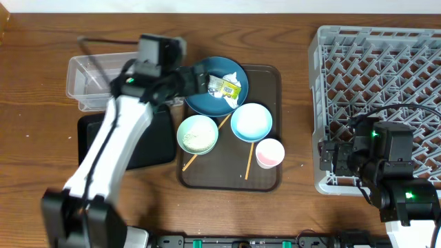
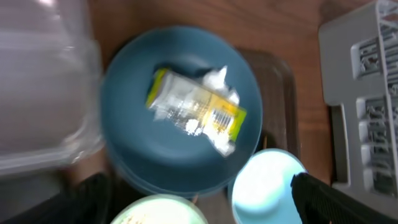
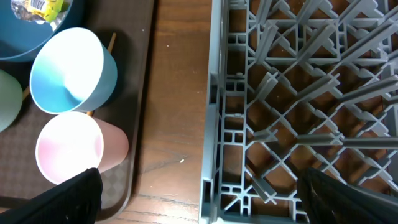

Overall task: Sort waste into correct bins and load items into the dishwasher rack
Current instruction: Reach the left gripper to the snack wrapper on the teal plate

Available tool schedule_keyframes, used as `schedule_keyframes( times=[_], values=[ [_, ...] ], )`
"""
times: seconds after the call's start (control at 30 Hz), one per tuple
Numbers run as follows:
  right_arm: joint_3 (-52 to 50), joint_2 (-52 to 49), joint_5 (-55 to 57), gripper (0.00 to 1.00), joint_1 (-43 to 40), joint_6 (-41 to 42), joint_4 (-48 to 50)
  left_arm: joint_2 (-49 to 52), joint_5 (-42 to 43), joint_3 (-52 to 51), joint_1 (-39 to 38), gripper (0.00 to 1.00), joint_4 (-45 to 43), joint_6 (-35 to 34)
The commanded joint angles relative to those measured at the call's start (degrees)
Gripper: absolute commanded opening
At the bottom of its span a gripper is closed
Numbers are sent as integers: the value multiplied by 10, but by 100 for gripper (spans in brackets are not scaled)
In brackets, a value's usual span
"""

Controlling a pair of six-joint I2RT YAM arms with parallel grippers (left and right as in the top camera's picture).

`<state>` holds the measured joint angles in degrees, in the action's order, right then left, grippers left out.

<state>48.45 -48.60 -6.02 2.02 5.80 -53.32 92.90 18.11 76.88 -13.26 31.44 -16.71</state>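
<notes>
The dark blue plate (image 1: 205, 102) sits at the back of the brown tray and holds the yellow-green wrapper (image 1: 227, 87) and white tissue (image 1: 239, 97). My left gripper (image 1: 198, 79) is open above the plate's left side. In the left wrist view the wrapper (image 2: 193, 109) and tissue (image 2: 217, 78) lie ahead of the open jaws (image 2: 199, 183). The mint-green bowl (image 1: 198, 133), with pale specks inside, the light blue bowl (image 1: 251, 122), the pinkish cup (image 1: 269, 153) and the chopsticks (image 1: 249, 160) are on the tray. My right gripper (image 1: 337, 158) is open and empty at the grey rack's (image 1: 386, 76) left front corner.
The brown serving tray (image 1: 227, 178) lies in the middle. The clear tub (image 1: 88, 81) stands at the back left, with the black tray (image 1: 160, 141) in front of it, partly under my left arm. In the right wrist view a strip of bare wood (image 3: 177, 93) separates the tray from the rack (image 3: 298, 93).
</notes>
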Motion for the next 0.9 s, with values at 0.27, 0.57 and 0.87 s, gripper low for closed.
schedule_keyframes(
  times=[0.27, 0.57, 0.87],
  values=[
    [13, 3, -4, 99, 12, -7, -3, 139, -40, 13, -37, 95, -89, -161],
    [13, 2, -5, 99, 12, -5, -3, 207, -40, 13, -39, 95, -128, -217],
    [13, 2, -5, 99, 12, -5, -3, 236, -40, 13, -40, 82, -157, -217]
  ],
)
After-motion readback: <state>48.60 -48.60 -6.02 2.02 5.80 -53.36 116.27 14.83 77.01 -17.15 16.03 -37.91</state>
